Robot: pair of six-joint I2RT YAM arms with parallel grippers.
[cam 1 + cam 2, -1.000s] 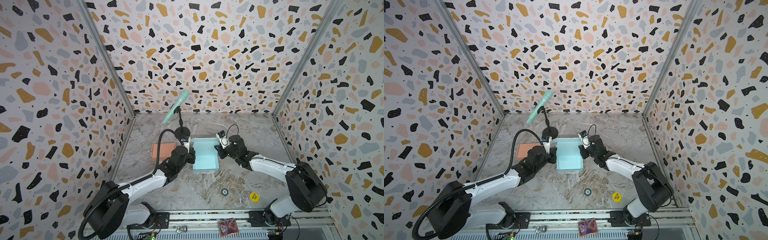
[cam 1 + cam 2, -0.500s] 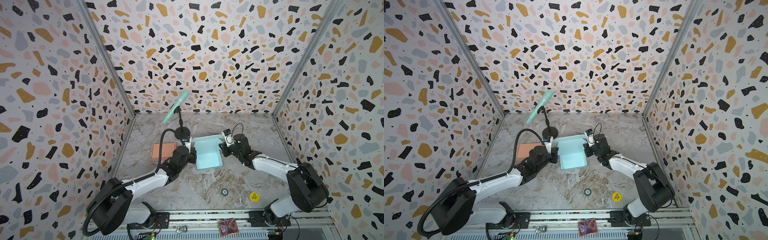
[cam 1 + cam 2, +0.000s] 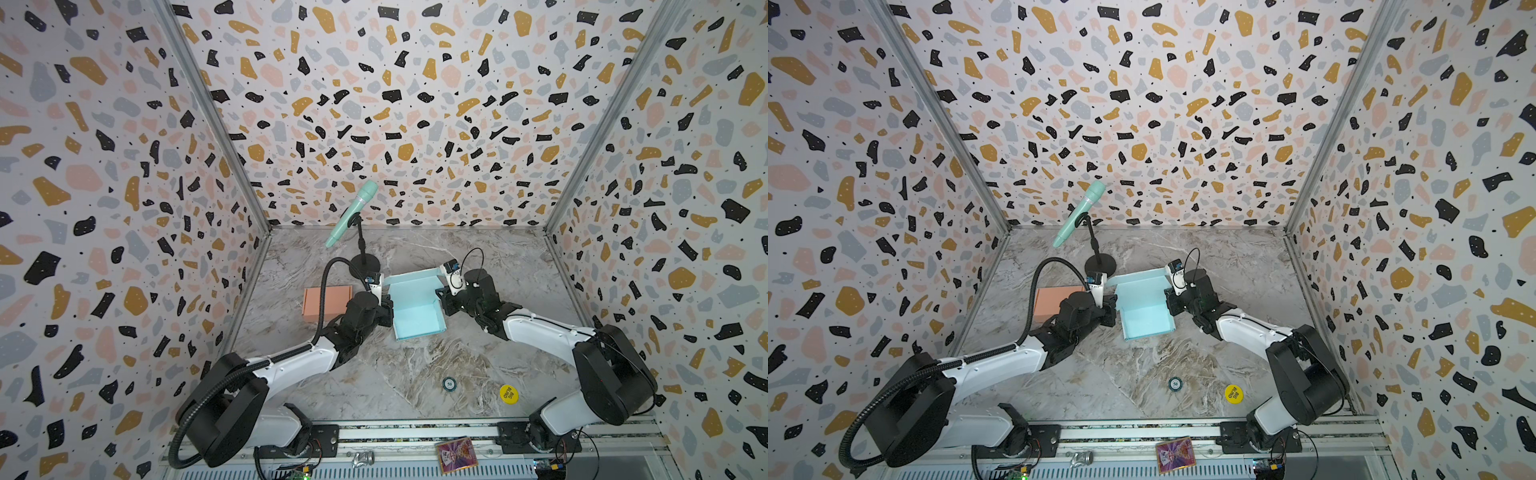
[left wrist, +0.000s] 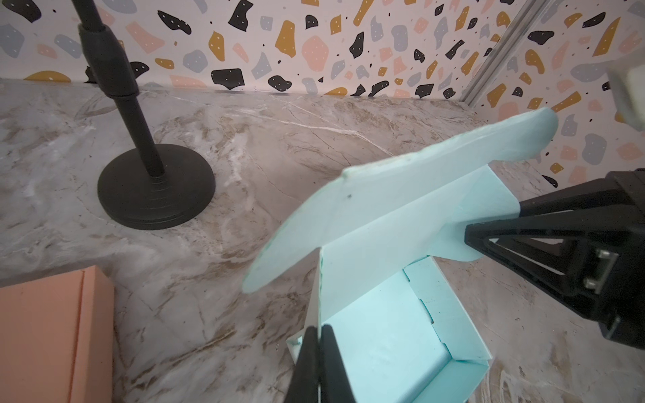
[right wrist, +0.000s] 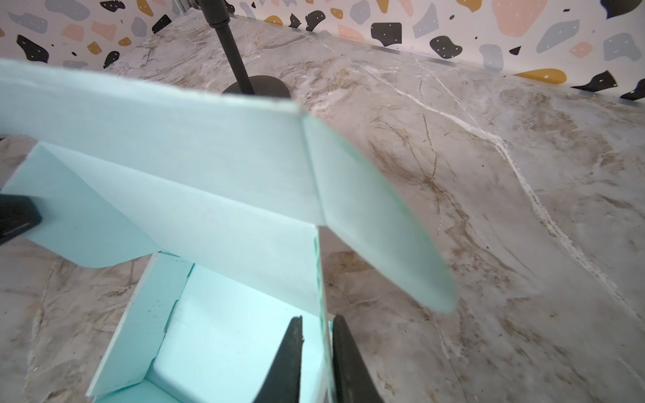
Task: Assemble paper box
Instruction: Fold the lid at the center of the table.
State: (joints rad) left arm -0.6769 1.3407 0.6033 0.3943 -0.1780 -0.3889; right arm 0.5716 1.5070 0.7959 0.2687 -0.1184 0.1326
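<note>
A teal paper box (image 3: 415,311) (image 3: 1144,311) stands open on the marble floor between both arms. Its lid flap (image 4: 384,195) (image 5: 174,139) is raised at the far side. My left gripper (image 3: 388,309) (image 3: 1112,309) (image 4: 319,329) is shut on the box's left side wall, one finger inside and one outside. My right gripper (image 3: 441,303) (image 3: 1169,303) (image 5: 317,321) straddles the right side wall, narrowly open. Its outer finger lies against the wall, while its inner finger stands a little apart from it over the box floor (image 5: 223,335).
An orange closed box (image 3: 326,303) (image 3: 1052,305) (image 4: 38,335) lies just left of my left wrist. A black microphone stand (image 3: 364,264) (image 4: 155,188) with a teal microphone (image 3: 353,212) rises behind the box. A poker chip (image 3: 449,383) and a yellow disc (image 3: 508,393) lie near the front.
The teal box has turned slightly and its raised lid flap has turned with it. The right wrist has shifted a little to the right and its jaws have narrowed. The left grip is unchanged.
</note>
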